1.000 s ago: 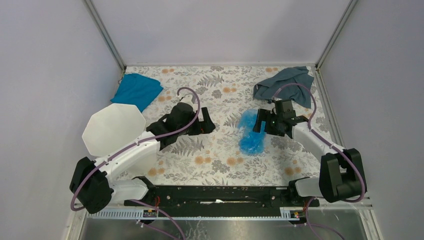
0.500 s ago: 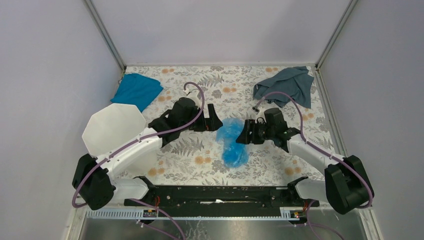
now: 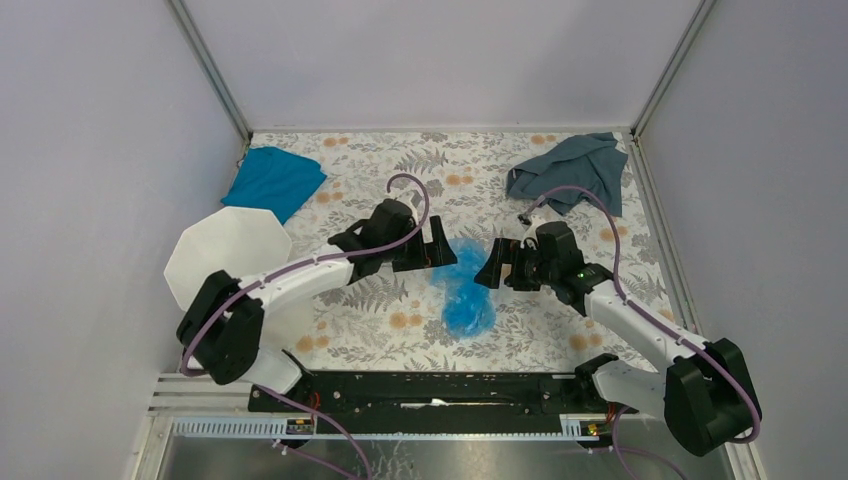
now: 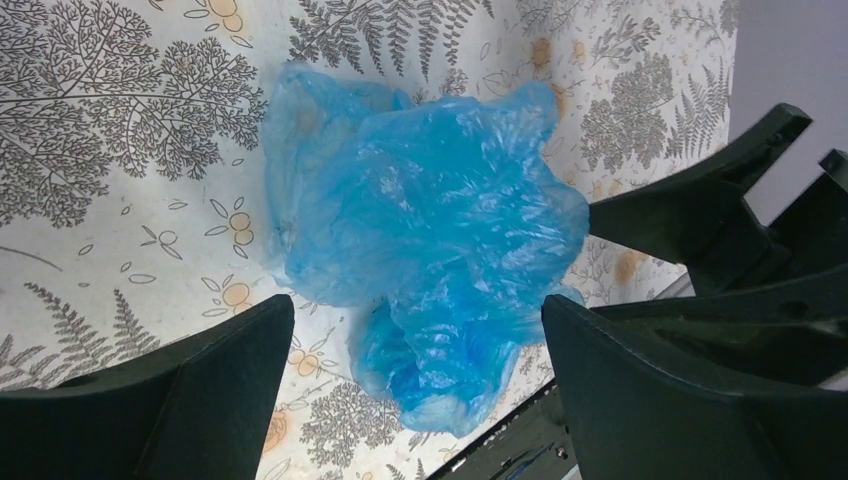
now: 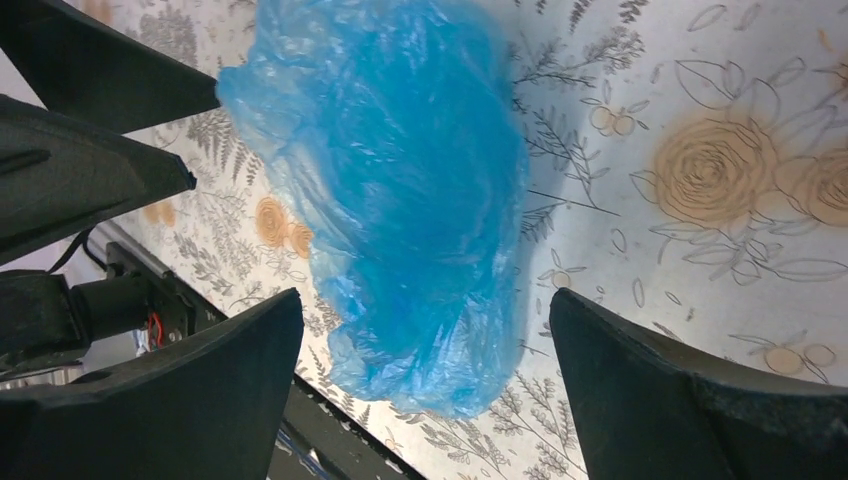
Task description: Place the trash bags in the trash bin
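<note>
The trash bag [image 3: 463, 292] is a crumpled, translucent light-blue film lying on the floral tabletop at the centre. My left gripper [image 3: 437, 250] hovers at its upper left edge, open, the bag [image 4: 430, 220] spread below and beyond its fingertips [image 4: 240, 350]. From the right, my right gripper [image 3: 492, 268] faces it, also open, with the bag [image 5: 400, 180] lying loose between and ahead of its fingers [image 5: 620, 360]. Neither gripper [image 4: 415, 305] [image 5: 425, 295] pinches the film. The trash bin [image 3: 225, 258], a white faceted pail, stands at the left, beside the left arm.
A teal cloth [image 3: 275, 180] lies at the back left and a grey-blue cloth [image 3: 575, 170] at the back right. Grey walls close in both sides and the back. The black base rail [image 3: 430, 385] runs along the near edge.
The right gripper carried the bag leftward to the table's centre, then opened and let it go. The left arm swung right until its gripper reached the bag.
</note>
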